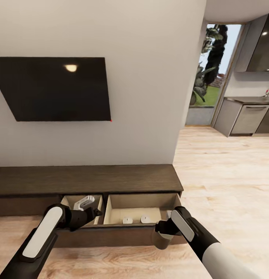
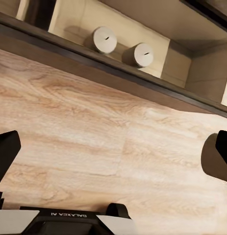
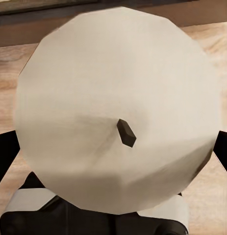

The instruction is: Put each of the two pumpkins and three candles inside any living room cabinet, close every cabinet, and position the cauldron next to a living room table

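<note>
A: Status of the cabinet (image 1: 88, 179)?

B: Long, low, dark-brown unit against the wall below a wall-mounted television (image 1: 53, 88). Two drawers are pulled out. The right drawer (image 1: 142, 209) has a pale beige interior and holds two candles (image 1: 128, 220), short and white, standing upright side by side near its front wall. In the left wrist view the same pair (image 2: 104, 39) shows dark wicks on flat tops.

A: And the left drawer?

B: The left drawer (image 1: 70, 201) is open; a white object (image 1: 85, 202) lies inside. I cannot identify it.

A: Right gripper?

B: The right gripper (image 1: 162, 237) hangs just in front of the right drawer's front panel, over the wood floor (image 1: 227, 182). It is clamped on a third candle (image 3: 118, 110): in the right wrist view the pale round top with its dark wick sits between the two dark fingers (image 3: 5, 156), which press its sides.

A: Left gripper?

B: The left gripper (image 1: 95, 212) is at the front edge of the left drawer. Its fingers are spread wide with nothing between them; the left wrist view shows bare floor in the gap
</note>
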You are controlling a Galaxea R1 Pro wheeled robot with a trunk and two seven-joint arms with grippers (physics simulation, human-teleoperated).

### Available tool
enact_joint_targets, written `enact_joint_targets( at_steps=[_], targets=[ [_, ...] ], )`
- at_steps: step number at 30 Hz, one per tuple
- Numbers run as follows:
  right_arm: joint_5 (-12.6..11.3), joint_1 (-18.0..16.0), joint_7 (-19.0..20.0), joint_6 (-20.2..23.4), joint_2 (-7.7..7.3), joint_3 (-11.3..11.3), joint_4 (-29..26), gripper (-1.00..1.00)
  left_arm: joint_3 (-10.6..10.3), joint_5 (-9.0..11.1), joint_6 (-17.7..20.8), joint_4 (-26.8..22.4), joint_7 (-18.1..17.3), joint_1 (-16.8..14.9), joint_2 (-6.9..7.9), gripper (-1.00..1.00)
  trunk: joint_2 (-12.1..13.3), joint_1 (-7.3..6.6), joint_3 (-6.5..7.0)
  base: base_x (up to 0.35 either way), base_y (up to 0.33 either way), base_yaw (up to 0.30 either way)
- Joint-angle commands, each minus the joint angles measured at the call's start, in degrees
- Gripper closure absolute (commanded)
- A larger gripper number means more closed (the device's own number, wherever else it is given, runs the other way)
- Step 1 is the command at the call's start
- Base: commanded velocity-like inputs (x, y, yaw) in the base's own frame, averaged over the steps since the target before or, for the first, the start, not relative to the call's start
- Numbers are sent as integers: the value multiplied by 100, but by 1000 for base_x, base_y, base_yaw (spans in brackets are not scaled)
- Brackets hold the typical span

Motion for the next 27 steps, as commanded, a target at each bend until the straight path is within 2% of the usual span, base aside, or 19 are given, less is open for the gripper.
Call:
enact_joint_targets(
  at_steps=[1,16,27],
  targets=[
    [-43,-5,-57,6,-8,28,-10,100,-48,25,4,-6,60,-6,3,-100,-4,1,-7,71,-181,72],
    [1,-5,-64,-15,-5,28,-10,100,-94,-26,-2,2,60,-6,6,-100,-4,1,-8,86,-76,9],
    [-38,-5,-26,-579,-28,10,-16,100,-94,-26,0,3,60,-6,11,-100,-4,1,-8,29,-1,0]
  ],
)
